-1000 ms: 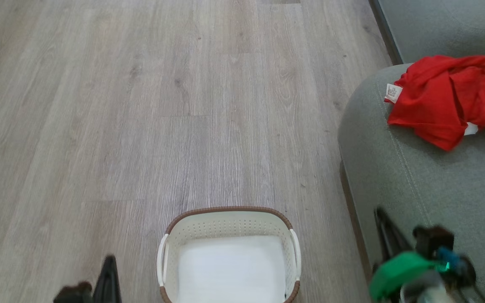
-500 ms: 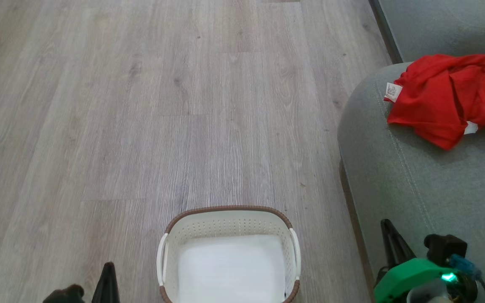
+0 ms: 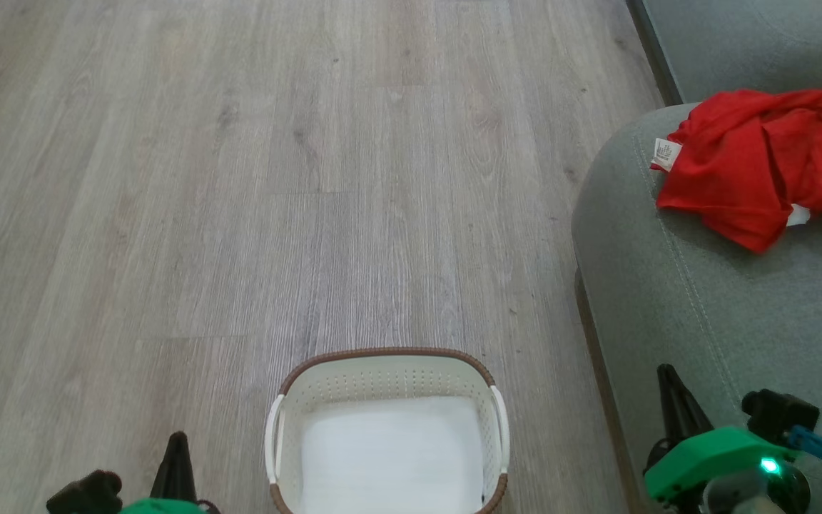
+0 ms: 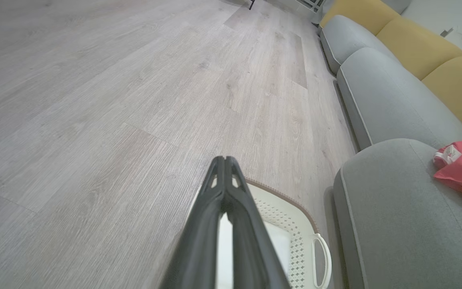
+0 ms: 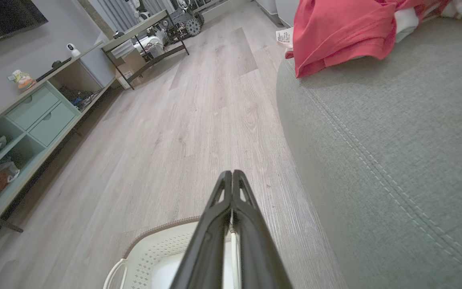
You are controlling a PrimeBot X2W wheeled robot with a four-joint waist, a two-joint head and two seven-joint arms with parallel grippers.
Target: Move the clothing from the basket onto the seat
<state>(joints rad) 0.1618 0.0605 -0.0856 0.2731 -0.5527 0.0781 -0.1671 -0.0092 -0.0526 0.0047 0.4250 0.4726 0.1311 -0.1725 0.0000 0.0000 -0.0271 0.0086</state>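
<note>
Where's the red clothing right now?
In the head view the clothing lies bunched at the upper right, on the seat near its rounded far corner, well apart from the basket on the floor at bottom centre.

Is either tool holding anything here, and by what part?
Nothing: left tool and right tool are shut empty; the clothing lies on the seat.

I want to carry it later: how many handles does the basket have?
2: a left handle and a right handle on the basket's sides. Its near end is cut off, so another may be hidden.
</note>
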